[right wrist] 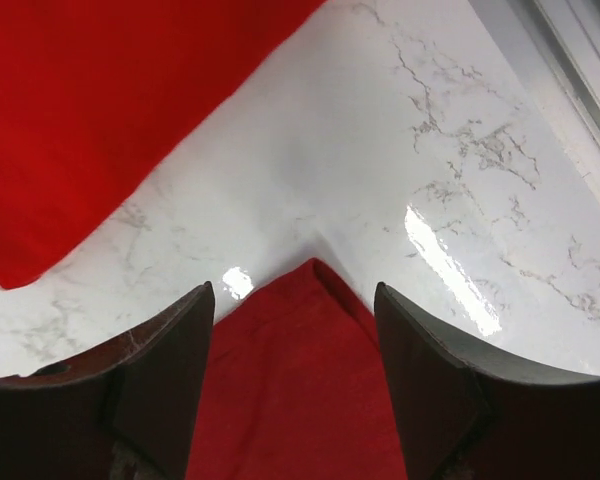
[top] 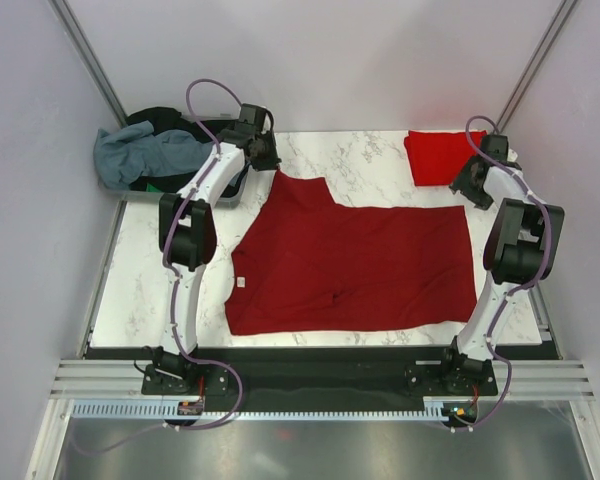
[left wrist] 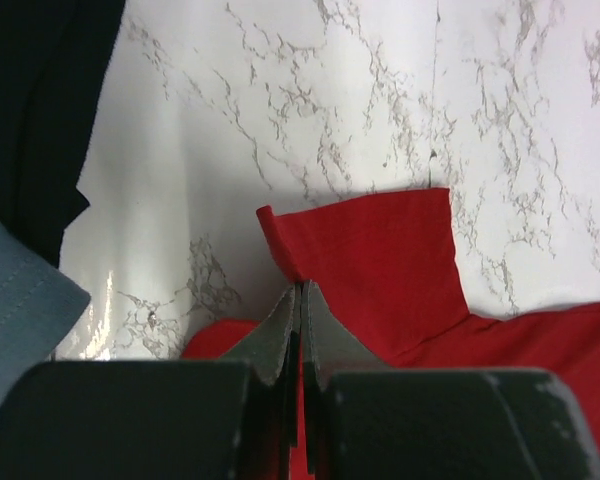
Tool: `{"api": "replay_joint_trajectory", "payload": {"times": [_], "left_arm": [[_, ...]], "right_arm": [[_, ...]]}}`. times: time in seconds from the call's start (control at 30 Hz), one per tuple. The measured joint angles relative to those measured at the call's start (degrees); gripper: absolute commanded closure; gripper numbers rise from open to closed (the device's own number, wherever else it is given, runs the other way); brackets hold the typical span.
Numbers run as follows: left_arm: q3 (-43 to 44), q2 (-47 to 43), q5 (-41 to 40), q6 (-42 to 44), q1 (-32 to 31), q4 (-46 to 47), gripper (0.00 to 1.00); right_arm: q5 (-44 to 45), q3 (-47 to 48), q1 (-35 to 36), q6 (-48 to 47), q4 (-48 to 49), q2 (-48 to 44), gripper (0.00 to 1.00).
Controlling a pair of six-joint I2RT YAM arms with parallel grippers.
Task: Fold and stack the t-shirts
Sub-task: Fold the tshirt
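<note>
On the white marble-patterned table, the dark maroon-red cloth t-shirt lies spread flat in the middle, its long axis running left to right. Both arms reach to its far edge, one at each corner.

The left gripper is pinched tight on the edge of the far-left flap, probably a sleeve, where the cloth puckers up at the tips. The right gripper stands with its jaws well apart, straddling the far-right corner. That point of cloth lies between the fingers and aims away from the wrist, so the nip there is not yet made.

Any fold towards the near edge would, I judge, need both far corners held.

Just beyond the right gripper lies the brighter red tee folded to a rectangle, close enough to be snagged. By the left arm, a grey plastic tray holds a heap of grey-blue, black and green tees, clear of the pinch.
</note>
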Motion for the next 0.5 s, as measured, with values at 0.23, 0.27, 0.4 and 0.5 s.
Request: {"api": "replay_joint_trajectory", "payload": {"times": [0.23,0.27,0.4,0.5], "left_arm": [[-0.96,0.00,0.92,0.00,0.00,0.02,0.98],[-0.96,0.00,0.94,0.00,0.00,0.04,0.98],[-1.05,0.00,0.96,0.00,0.00,0.04,0.98],[-1.14,0.00,1.01,0.00,0.00,0.04,0.98]], "right_arm": [[-0.31,0.09,-0.42,-0.66,0.09,4.50,0.36],[-0.50,0.00,-0.42,-0.70,0.20,4.63,0.39],[-1.20,-0.63,-0.26,-1.03,1.03,4.68,0.54],[-1.62,-1.29,-0.26,-1.40,1.73,4.68,0.78]]}}
